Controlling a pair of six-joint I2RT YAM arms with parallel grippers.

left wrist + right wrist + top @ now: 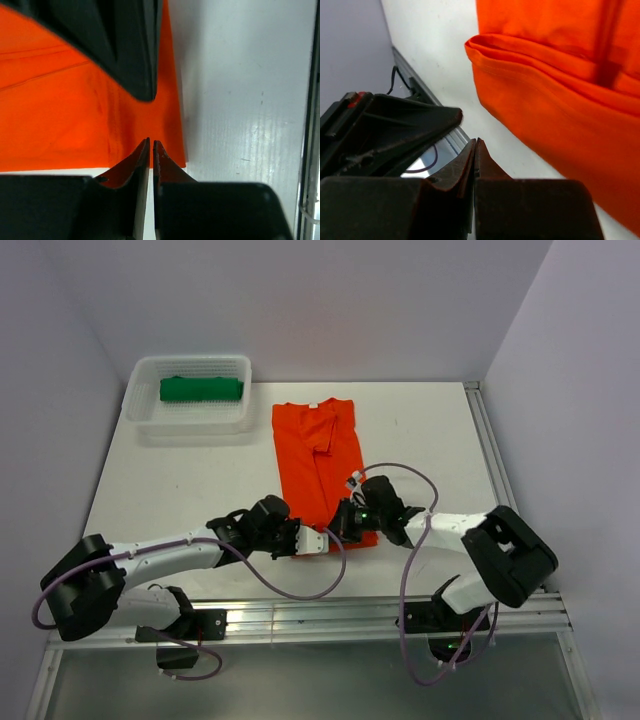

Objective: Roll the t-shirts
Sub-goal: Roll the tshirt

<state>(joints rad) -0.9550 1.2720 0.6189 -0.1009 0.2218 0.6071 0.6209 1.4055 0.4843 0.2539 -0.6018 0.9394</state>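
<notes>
The orange-red t-shirt (315,455) lies flat in the middle of the table, folded into a long strip. Its near hem (520,65) shows stacked folded layers. The green t-shirt (200,389) sits rolled inside the white basket. My left gripper (322,541) hovers at the near left corner of the orange cloth (50,110); its jaws (151,142) stand shut to a hairline slit with nothing in it. My right gripper (345,524) is close beside it, over bare table just off the hem. Its jaws (476,141) are pressed together and empty.
The white mesh basket (140,412) stands at the far left. A metal rail (330,615) runs along the table's near edge, close behind both grippers. Grey walls enclose the table at the back and on both sides. Purple cables loop from both arms.
</notes>
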